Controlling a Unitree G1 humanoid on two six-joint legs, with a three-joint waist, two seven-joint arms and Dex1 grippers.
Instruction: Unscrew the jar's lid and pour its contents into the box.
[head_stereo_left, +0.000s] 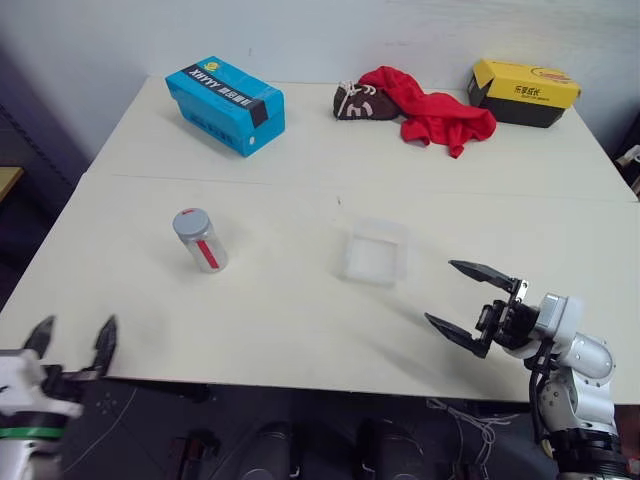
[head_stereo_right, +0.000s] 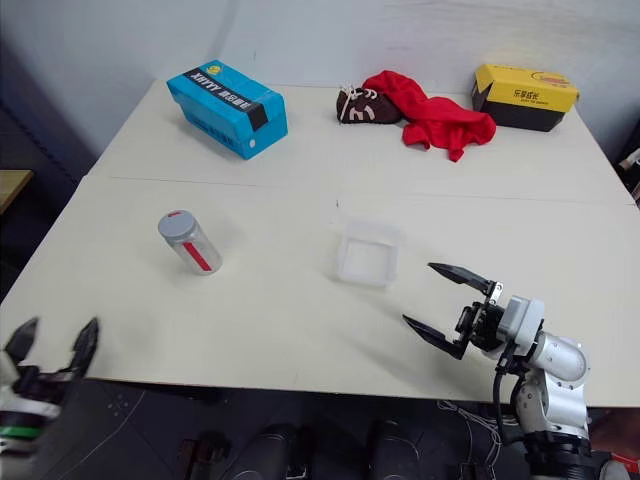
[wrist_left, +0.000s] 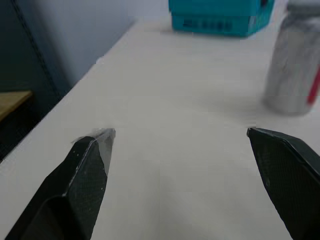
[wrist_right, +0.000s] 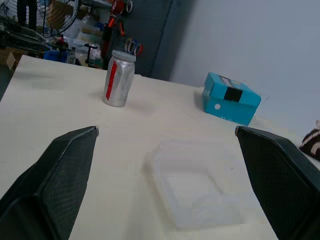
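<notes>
The jar (head_stereo_left: 203, 243), silver with a red stripe, stands on the table's left half. Its grey lid (head_stereo_left: 190, 221) is on top, and the contents cannot be made out through the wall. The box (head_stereo_left: 376, 252), a shallow frosted tray, lies near the table's middle, to the right of the jar. My left gripper (head_stereo_left: 76, 330) is open at the front left edge, well short of the jar (wrist_left: 295, 65). My right gripper (head_stereo_left: 442, 292) is open near the front right, pointing across the box (wrist_right: 195, 192) towards the jar (wrist_right: 118, 80). Both hold nothing.
At the back of the cream table (head_stereo_left: 300, 330) lie a blue carton (head_stereo_left: 225, 105), a brown shoe (head_stereo_left: 358, 102) under a red cloth (head_stereo_left: 435, 112), and a yellow-and-black box (head_stereo_left: 523, 92). The table's front edge runs just before both grippers.
</notes>
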